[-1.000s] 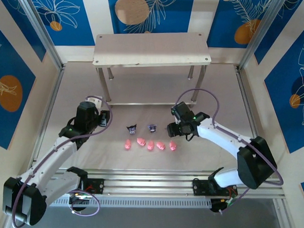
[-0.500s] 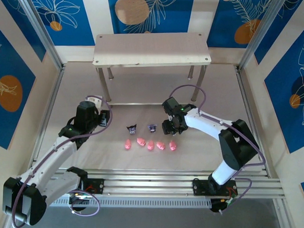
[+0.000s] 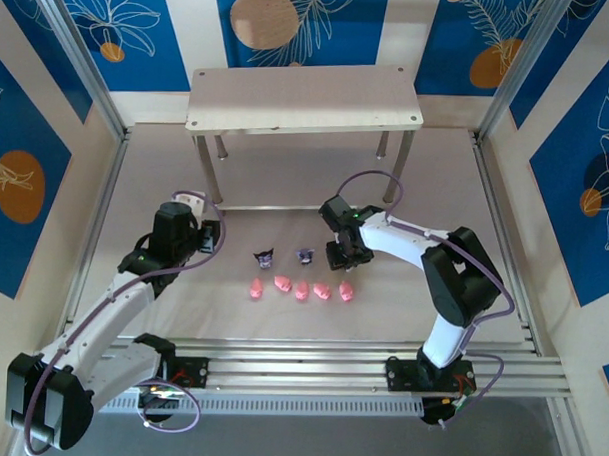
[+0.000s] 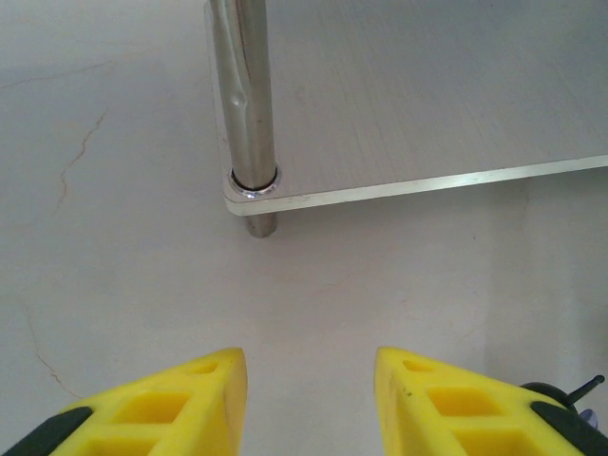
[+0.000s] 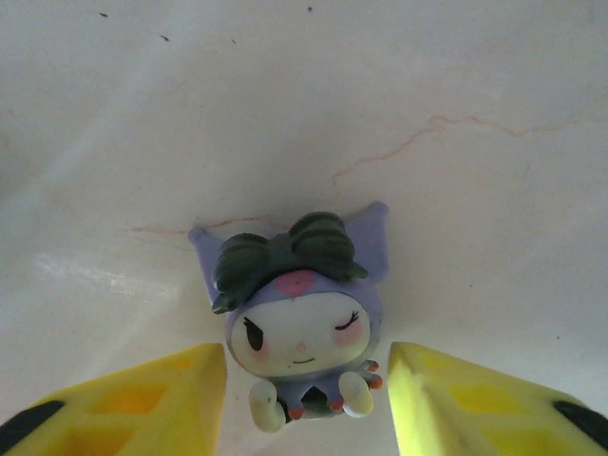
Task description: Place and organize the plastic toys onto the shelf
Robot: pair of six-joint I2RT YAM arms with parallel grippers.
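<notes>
We begin with the desk [image 3: 146,172], a pale surface walled in by blue patterned panels. At its far side stands the shelf [image 3: 304,98], a two-tier rack. Its lower board [image 4: 427,95] sits just above the desk on thin silver legs. The left arm [image 3: 106,316] reaches from the near left corner toward the shelf's front left leg [image 4: 245,104]. The right arm [image 3: 414,247] bends in from the near right toward the middle of the desk.

The left hand [image 4: 306,359] hovers near that leg, over the desk in front of the lower board's corner. Its yellow fingers are spread apart and grip nothing. The right hand [image 5: 307,353] is low over the desk, at the right end of the group of toys. Its two fingers stand on either side of a dark purple figurine [image 5: 299,318], close to it. They do not pinch it yet but merely flank it. That figurine has a pale winking face and a pink spot on its hood, and it sits on the desk.

All the toys we see are on the desk, in front of the shelf. Two more dark purple toys [image 3: 266,258] stand side by side between the two hands. Just nearer to the arm bases, five pink toys [image 3: 301,291] lie close together in a loose row.
</notes>
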